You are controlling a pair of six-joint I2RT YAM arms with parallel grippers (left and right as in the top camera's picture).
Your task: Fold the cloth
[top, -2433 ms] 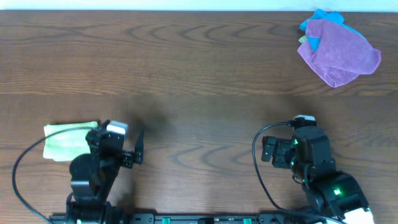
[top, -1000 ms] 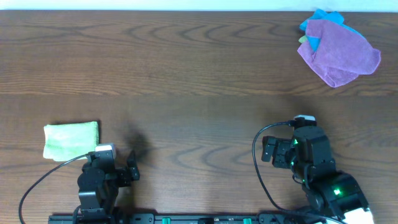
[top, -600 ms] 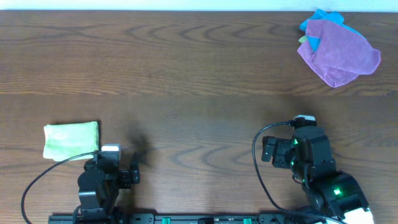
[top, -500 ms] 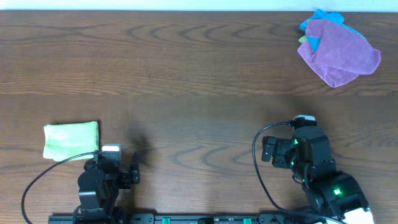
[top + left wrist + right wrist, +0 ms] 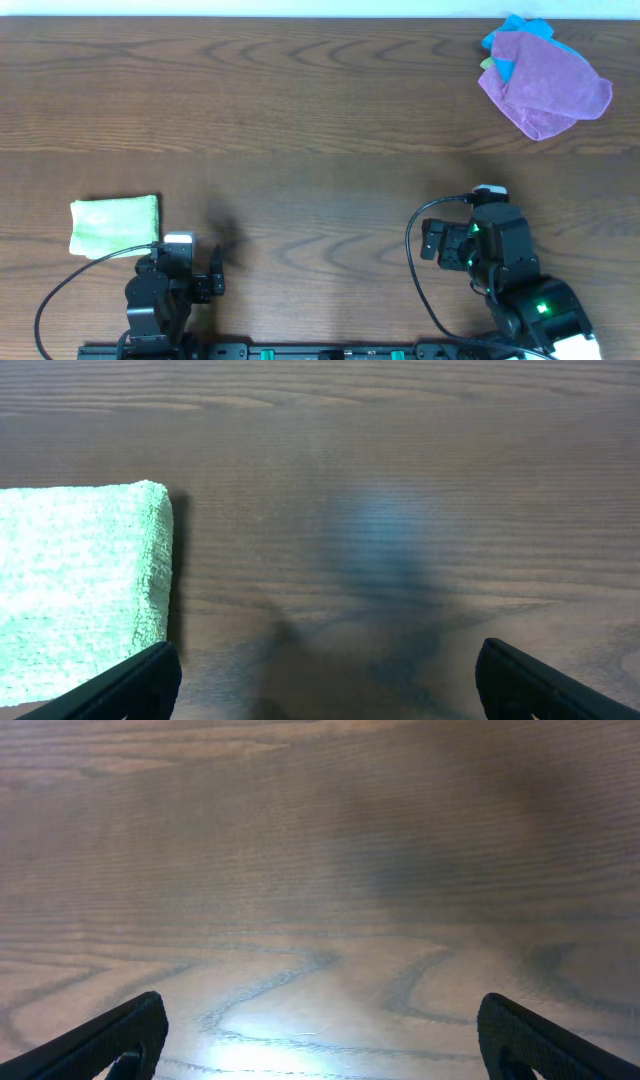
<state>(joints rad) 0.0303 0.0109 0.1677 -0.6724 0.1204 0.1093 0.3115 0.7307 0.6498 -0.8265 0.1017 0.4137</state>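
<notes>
The left pincer (image 5: 325, 685) is seen with its jaws fully spread and nothing between them; only bare desk (image 5: 320, 120) lies within the gap. The right pincer (image 5: 320, 1042) is likewise wide open and empty, over bare wood. Both arms are positioned close to the near edge of the desk, well apart from each other.

The cloth (image 5: 113, 224) is found on the near left part of the desk, lying flat as a compact, layered rectangle with a doubled edge turned towards the left pincer. It is just ahead of that pincer and to its left, not touched by it. No white tag can be made out. A purple cloth (image 5: 545, 92) and a blue cloth (image 5: 515, 35) are heaped at the far right corner, well apart from the work.

Assessment: the folding is judged complete, or very nearly so, and the step in hand is judged to be the stand-off after release. No further grasp appears to be called for. Should another fold be required, the free edge would have to be approached by the left pincer, reaching forward and left.
</notes>
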